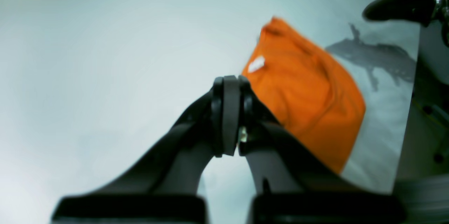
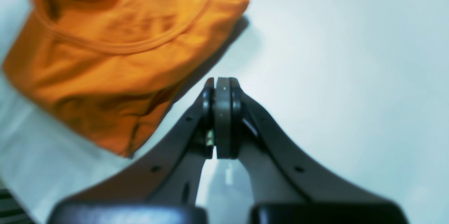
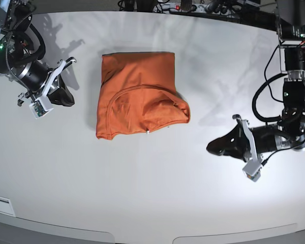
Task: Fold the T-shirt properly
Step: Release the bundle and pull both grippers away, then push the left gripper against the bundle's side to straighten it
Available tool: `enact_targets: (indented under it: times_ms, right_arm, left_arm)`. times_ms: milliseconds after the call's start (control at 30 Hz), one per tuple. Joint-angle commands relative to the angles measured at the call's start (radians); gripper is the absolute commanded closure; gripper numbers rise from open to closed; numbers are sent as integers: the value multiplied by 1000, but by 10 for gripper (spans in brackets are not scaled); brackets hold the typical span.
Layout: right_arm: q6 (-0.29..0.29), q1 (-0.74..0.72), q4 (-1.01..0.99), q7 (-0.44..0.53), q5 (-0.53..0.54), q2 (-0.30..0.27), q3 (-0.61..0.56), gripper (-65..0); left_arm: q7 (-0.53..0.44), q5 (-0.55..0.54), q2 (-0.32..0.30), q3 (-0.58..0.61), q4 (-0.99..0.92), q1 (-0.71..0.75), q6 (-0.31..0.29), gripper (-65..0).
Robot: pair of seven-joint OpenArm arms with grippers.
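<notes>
Shirt [image 3: 140, 95] lies folded on my table [image 3: 152, 193], neckline up. Left gripper [image 1: 229, 112] and right gripper [image 2: 222, 112] are both pressed together, empty, well apart from it.

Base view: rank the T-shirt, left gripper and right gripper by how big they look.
1. T-shirt, clearly largest.
2. Left gripper and right gripper: both small, dark and shut; they look about alike, so I won't rank them.

The plain orange short-sleeved T-shirt of thin knit fabric [image 3: 140, 94] lies folded into a compact, slightly rumpled bundle on the white table, its curved neckline seam facing up, a small white tag at its lower edge.
</notes>
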State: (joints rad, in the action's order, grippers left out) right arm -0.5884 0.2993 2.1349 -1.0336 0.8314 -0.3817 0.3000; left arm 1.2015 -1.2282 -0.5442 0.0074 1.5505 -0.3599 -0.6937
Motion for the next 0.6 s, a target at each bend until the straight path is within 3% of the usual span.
enact_targets:
  times_ms: [0, 167, 233, 367, 400, 567]
  right_arm:
    - [-18, -8, 19, -4, 47, -12, 18, 0]
    - [-69, -8, 19, -106, 180, -12, 71, 0]
    - [-76, -8, 19, -138, 218, -12, 96, 0]
    - [-77, -8, 19, -167, 272, -12, 146, 0]
    - [-83, -8, 19, -167, 276, -12, 155, 0]
    - [-85, -7, 19, -168, 277, -12, 172, 0]
  left_arm:
    - [-13, -27, -17, -10, 13, -2, -4, 0]
    - [191, -119, -20, -9, 15, 52, -4, 0]
    - [195, -146, -35, -8, 16, 49, -4, -16]
    - [195, -149, -95, -8, 16, 50, -4, -344]
    - [195, -150, -107, -8, 16, 50, -4, -383]
    - [195, -122, -121, -8, 13, 56, -4, -388]
